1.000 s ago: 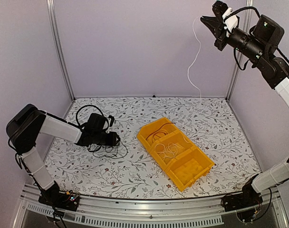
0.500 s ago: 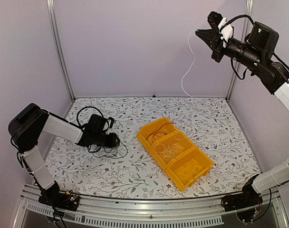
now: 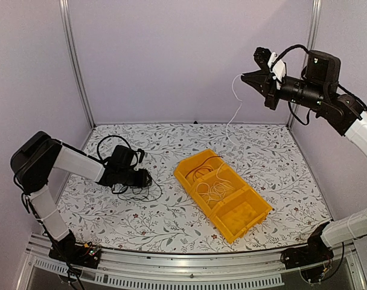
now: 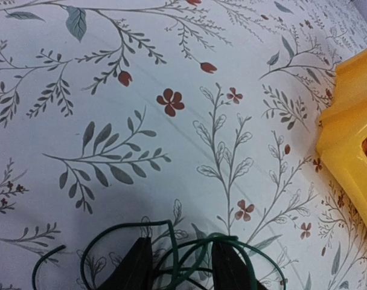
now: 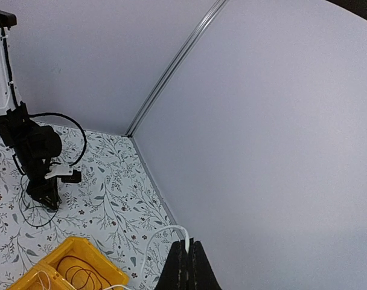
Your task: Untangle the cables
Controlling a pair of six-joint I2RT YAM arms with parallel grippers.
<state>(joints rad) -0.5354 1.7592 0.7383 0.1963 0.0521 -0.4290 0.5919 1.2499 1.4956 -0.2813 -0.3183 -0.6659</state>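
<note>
My right gripper [image 3: 245, 78] is high near the back wall, shut on a thin white cable [image 3: 234, 115] that hangs down toward the yellow bin [image 3: 256, 216]. In the right wrist view the closed fingertips [image 5: 188, 254] pinch that white cable [image 5: 156, 232]. My left gripper [image 3: 147, 177] rests low on the table with dark cable loops [image 3: 138, 194] around it. In the left wrist view its fingers [image 4: 135, 269] stand apart, with dark green cable loops [image 4: 171, 241] lying between them. The bin's far compartment holds a reddish-brown cable [image 3: 198, 164] and the middle one holds white cables [image 3: 215, 190].
The bin lies diagonally at the table's middle, and its near compartment [image 3: 241, 214] has no cables. Its corner shows in the left wrist view [image 4: 346, 121] and in the right wrist view [image 5: 69, 266]. Purple walls and metal posts [image 3: 75, 66] enclose the floral table [image 3: 171, 223].
My right gripper has moved down and to the left with the white cable, whose hanging end has dropped with it. The left arm has barely moved.
</note>
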